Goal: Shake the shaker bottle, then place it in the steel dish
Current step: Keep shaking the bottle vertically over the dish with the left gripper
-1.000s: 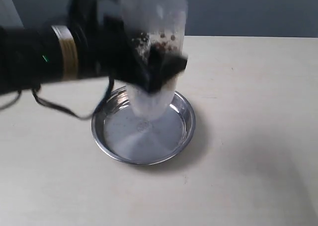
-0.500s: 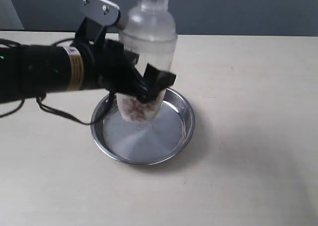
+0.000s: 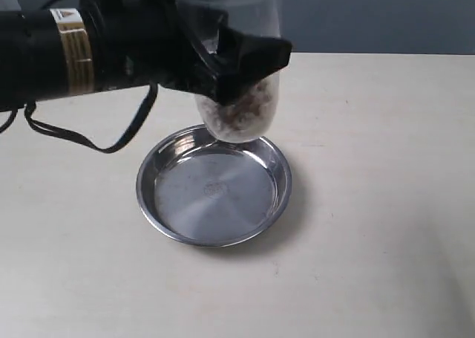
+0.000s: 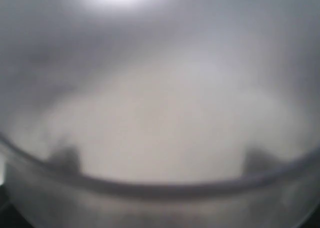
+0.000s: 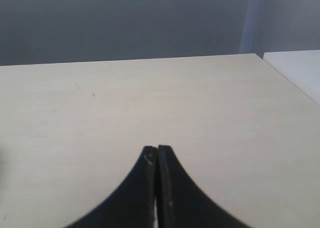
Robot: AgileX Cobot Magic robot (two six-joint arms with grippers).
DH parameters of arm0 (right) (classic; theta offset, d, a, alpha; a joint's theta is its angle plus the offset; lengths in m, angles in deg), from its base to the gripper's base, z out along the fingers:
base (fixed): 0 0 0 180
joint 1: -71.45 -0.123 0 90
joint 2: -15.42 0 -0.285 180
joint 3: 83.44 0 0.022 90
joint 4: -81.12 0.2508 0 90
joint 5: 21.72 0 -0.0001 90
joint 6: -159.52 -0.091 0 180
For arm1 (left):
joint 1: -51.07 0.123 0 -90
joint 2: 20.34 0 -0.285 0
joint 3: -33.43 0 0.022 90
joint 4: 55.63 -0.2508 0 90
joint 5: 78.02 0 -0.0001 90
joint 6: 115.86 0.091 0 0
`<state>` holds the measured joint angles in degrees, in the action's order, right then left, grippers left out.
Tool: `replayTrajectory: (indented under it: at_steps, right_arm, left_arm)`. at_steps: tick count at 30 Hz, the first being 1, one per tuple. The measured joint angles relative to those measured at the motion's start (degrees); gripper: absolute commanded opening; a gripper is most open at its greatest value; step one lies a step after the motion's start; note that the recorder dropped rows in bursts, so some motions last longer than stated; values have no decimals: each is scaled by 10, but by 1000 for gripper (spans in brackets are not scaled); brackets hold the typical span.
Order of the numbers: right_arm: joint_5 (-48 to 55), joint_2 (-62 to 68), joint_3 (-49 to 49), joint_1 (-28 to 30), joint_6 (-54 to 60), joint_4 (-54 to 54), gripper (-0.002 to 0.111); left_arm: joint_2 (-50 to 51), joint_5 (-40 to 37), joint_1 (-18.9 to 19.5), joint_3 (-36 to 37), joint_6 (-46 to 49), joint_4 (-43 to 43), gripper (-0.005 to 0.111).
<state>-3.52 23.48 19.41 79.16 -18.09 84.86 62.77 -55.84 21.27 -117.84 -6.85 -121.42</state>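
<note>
As I log this moment from my station, the entries run so.

Left claw [image 3: 241,52]: black, reaching in from the left. It is clamped on the shaker bottle [image 3: 237,122], with the jaws spread wide around its body.

Shaker bottle: upright and lifted over the far side of the steel dish [image 3: 215,241]. Its top is cut off by the frame, and brownish beads [image 3: 249,108] are heaped at its base. My left wrist view gives only a blurred frosted wall [image 4: 160,138].

Steel dish: flat on the counter [image 3: 371,204], mid-scene.

Right claw [image 5: 157,155]: fingers pressed together, over bare counter.
</note>
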Motion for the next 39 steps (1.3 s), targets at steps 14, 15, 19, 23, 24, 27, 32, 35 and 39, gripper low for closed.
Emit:
replayTrajectory:
  at_steps: [14, 15, 19, 23, 24, 27, 32, 35, 39]
  right_arm:
    - [0, 0, 0, 0, 0, 0, -1]
    - [0, 0, 0, 0, 0, 0, -1]
    - [0, 0, 0, 0, 0, 0, -1]
    - [0, 0, 0, 0, 0, 0, -1]
    - [0, 0, 0, 0, 0, 0, -1]
    - [0, 0, 0, 0, 0, 0, -1]
    - [0, 0, 0, 0, 0, 0, -1]
    - [0, 0, 0, 0, 0, 0, -1]
    - [0, 0, 0, 0, 0, 0, -1]
  left_arm:
    - [51, -73, -14, 46, -12, -15, 0]
    - [54, -117, -17, 43, -12, 19, 0]
    - [66, -230, 7, 52, 35, 166, 0]
    - [41, -178, -44, 51, 122, 158, 0]
    - [43, -204, -15, 42, 113, 190, 0]
    - [52, -204, 4, 59, 98, 223, 0]
    - [-1, -61, -40, -13, 91, 106, 0]
    - [4, -54, -42, 1, 75, 103, 0]
    - [29, -111, -40, -29, 77, 68, 0]
